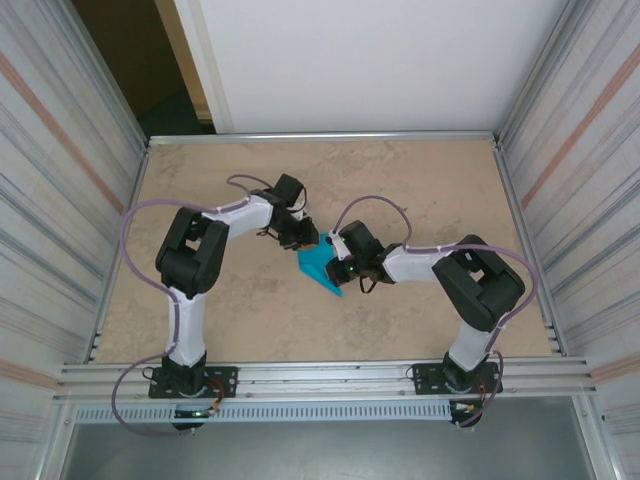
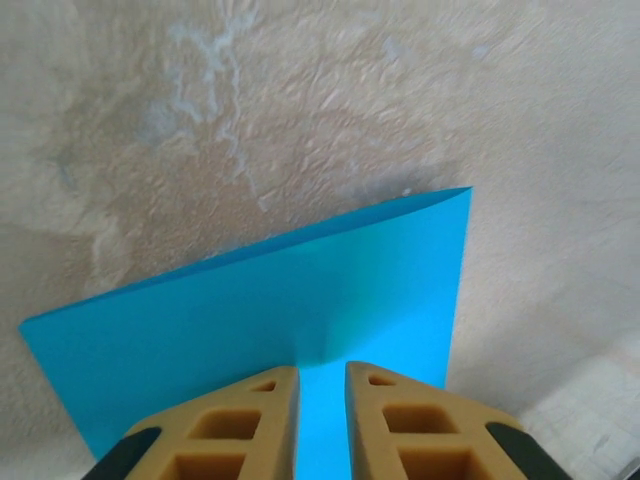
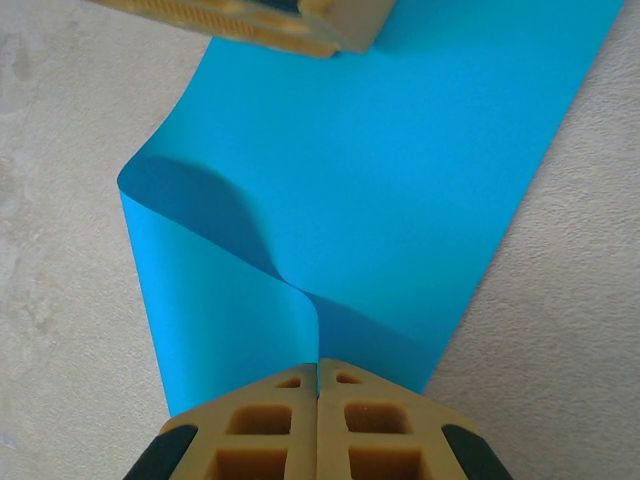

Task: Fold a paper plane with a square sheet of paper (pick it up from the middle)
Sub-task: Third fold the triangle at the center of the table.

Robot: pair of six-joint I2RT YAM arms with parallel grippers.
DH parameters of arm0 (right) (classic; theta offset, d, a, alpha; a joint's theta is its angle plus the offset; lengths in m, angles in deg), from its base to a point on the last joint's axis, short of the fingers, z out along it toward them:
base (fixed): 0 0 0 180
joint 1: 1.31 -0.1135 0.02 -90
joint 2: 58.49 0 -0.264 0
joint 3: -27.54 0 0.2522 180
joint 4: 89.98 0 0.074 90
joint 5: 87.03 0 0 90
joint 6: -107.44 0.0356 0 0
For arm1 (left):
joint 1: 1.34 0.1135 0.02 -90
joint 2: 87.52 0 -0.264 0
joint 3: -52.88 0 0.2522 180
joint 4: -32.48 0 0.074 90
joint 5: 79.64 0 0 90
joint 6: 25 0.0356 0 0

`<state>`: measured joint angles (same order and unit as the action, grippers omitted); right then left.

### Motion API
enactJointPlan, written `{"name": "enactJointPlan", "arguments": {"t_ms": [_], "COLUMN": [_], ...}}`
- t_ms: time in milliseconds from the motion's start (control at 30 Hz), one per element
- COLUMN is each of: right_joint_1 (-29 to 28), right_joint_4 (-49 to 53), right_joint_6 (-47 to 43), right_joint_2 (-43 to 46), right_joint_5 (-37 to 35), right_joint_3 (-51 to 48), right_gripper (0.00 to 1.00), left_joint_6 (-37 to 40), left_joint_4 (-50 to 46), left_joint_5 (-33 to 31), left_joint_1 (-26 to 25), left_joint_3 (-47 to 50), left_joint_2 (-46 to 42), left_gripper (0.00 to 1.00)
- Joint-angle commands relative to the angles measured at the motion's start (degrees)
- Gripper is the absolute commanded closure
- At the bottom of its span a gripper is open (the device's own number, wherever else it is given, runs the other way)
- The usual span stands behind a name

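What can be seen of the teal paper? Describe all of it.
The paper is a thin, plain, bright teal sheet, smooth and unmarked, at the middle of the table. It is bent, one side curling up in a soft fold. The right gripper is shut on one edge; the left gripper, jaws slightly apart, sits at the opposite edge.

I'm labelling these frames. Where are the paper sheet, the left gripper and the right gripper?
square sheet of paper [image 3: 400, 200]: right wrist view, flat middle.
left gripper [image 2: 321, 368]: left wrist view, between its fingertips.
right gripper [image 3: 318, 362]: right wrist view, between its fingertips.
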<state>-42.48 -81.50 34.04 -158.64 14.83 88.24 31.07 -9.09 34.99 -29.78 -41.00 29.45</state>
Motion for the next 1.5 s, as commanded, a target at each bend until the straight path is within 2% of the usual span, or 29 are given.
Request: {"name": "enactJointPlan", "arguments": {"t_ms": [0, 133, 233, 467, 733, 1467], "right_joint_1": [-0.10, -0.01, 0.20, 0.36, 0.44, 0.84], "right_joint_4": [1.16, 1.24, 1.49, 2.11, 2.83, 4.58], "right_joint_6": [2.33, 3.63, 5.18, 7.97, 7.77, 7.30], "right_joint_2": [-0.13, 0.47, 1.55, 3.16, 2.25, 0.14], "right_joint_5": [0.95, 2.40, 3.84, 5.28, 3.63, 2.19], "right_joint_3": [0.26, 0.56, 0.79, 0.62, 1.02, 3.14], "right_gripper": [1.00, 1.00, 1.00, 1.00, 1.00, 1.00], "left_joint_6": [-3.45, -6.57, -7.00, -5.39, -2.94, -0.86], "left_joint_4": [2.27, 7.83, 8.75, 7.85, 2.83, 0.26], "left_joint_5": [-1.86, -0.85, 0.64, 2.79, 1.63, 0.97], "left_joint_1": [1.00, 1.97, 2.17, 1.82, 1.20, 0.85], "left_joint_3": [2.71, 9.28, 11.02, 7.86, 3.49, 2.45], "left_joint_2": [-6.79, -10.90, -10.28, -5.75, -0.49, 1.56], "left_gripper": [0.77, 0.75, 0.75, 0.76, 0.78, 0.80]}}
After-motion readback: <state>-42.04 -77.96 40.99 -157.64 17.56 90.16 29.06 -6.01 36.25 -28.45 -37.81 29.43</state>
